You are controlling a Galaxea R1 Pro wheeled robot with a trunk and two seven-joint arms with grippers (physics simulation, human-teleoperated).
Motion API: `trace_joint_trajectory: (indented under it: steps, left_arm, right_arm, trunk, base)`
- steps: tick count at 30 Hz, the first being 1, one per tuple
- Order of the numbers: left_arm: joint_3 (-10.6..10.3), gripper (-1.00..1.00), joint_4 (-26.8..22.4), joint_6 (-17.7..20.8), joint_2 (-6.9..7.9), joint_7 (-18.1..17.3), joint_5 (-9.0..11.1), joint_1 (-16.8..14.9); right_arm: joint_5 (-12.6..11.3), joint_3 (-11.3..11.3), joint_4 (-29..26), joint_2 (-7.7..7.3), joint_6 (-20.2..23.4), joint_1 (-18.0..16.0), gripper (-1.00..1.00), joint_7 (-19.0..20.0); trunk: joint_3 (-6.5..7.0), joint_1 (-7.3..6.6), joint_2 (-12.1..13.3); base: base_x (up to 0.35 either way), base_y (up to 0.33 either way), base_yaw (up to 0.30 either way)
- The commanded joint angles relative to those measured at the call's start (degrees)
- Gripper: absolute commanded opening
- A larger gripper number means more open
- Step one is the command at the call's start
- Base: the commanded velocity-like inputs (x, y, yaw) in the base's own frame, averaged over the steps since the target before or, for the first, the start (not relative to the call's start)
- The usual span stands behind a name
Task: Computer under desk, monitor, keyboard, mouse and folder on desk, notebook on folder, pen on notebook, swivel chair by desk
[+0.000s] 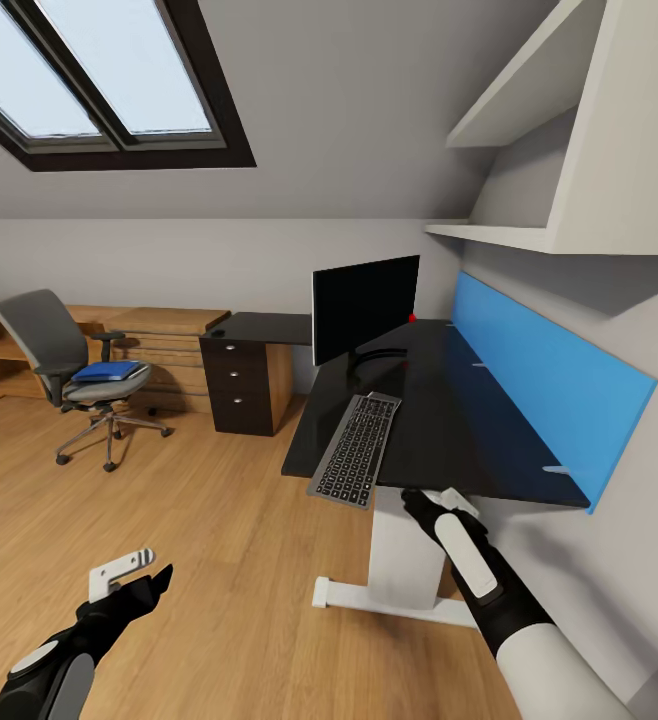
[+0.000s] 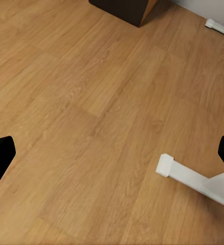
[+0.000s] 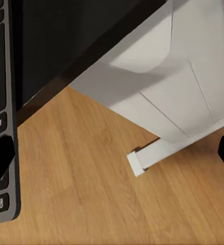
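The black-topped desk point(image 1: 449, 420) runs along the right wall, with the monitor point(image 1: 364, 305) standing on it. In front of the monitor lies the keyboard point(image 1: 357, 450), its near end overhanging the desk's front edge; the keyboard point(image 3: 0, 102) also shows in the right wrist view. My right gripper point(image 1: 443, 500) hangs open just below that edge, right of the keyboard. Low at the left, over bare floor, my left gripper point(image 1: 147, 572) is open and empty. The swivel chair point(image 1: 54, 345) stands far left with the blue folder point(image 1: 109, 371) on its seat. The notebook is out of view.
The desk's white leg point(image 1: 404, 560) and foot point(image 2: 193, 178) stand between the arms. A black drawer unit point(image 1: 244, 385) closes the desk's left end, with light-wood cabinets point(image 1: 164, 345) behind the chair. A blue panel point(image 1: 549, 385) and white shelves point(image 1: 529, 235) line the right wall.
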Motion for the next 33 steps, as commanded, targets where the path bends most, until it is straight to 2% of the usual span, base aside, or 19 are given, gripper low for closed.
trace_joint_trajectory:
  steps: [1,11,23,33]
  left_arm:
    - [-0.03,1.00,-0.19,0.27,0.02,0.46,0.61,-0.03]
    - [0.08,1.00,-0.75,0.36,0.02,0.46,0.61,-0.03]
    - [0.15,1.00,-0.81,0.41,0.02,0.43,0.61,-0.03]
    - [0.16,1.00,-0.81,0.60,0.11,0.38,0.61,-0.03]
  right_arm:
    - [-0.25,0.10,0.24,0.00,0.01,-0.04,1.00,-0.39]
    - [-0.19,0.37,7.64,0.09,-5.63,-0.12,1.00,-0.38]
    - [-0.29,0.61,8.28,0.87,-6.42,-0.13,1.00,-0.23]
    - [-0.29,0.85,8.28,1.08,-6.47,-0.13,1.00,-0.20]
  trunk:
    - [-0.06,0.00,-0.03]
    - [-0.06,0.00,-0.03]
    - [-0.06,0.00,-0.03]
    - [-0.06,0.00,-0.03]
  base:
    - [0.000,0.000,0.000]
    - [0.000,0.000,0.000]
    - [0.000,0.006,0.000]
    - [0.000,0.222,0.000]
